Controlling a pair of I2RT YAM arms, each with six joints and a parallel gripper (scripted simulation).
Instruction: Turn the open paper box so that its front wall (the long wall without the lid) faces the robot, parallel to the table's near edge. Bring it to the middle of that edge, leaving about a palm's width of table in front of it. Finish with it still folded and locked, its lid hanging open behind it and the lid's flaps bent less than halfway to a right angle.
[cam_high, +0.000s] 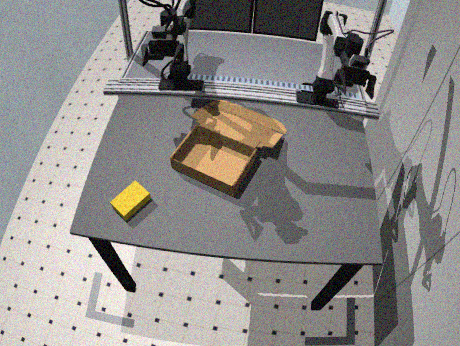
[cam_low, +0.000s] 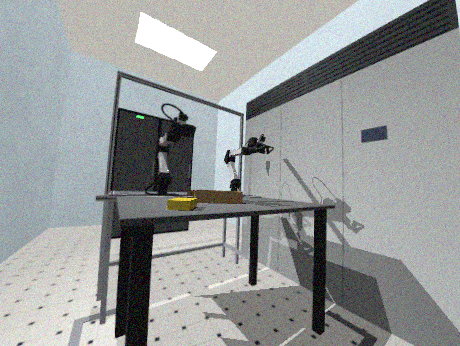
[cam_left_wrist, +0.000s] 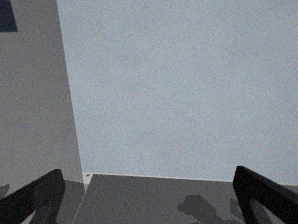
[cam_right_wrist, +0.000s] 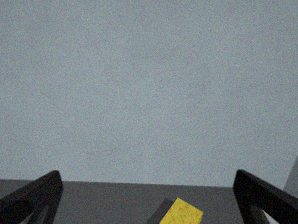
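The brown paper box (cam_high: 204, 179) (cam_low: 217, 197) stands open on the table, turned at a slant. Its long wall without the lid faces away from the robot. Its lid (cam_high: 245, 131) hangs open on the robot's side, near the arms' rail. A flap shows at the lid's left-arm end; how far it is bent is hard to tell. My left gripper (cam_left_wrist: 149, 176) (cam_low: 271, 149) is open, raised over the table's near edge, away from the box. My right gripper (cam_right_wrist: 148, 178) is open and empty, also raised and clear of the box. Neither wrist view shows the box.
A yellow block (cam_high: 131, 199) (cam_low: 181, 203) (cam_right_wrist: 181, 214) lies on the grey table (cam_high: 165, 227) on the right arm's side, farther from the robot than the box. The metal rail (cam_high: 245, 91) carrying both arms runs along the near edge. Arm shadows fall across the table.
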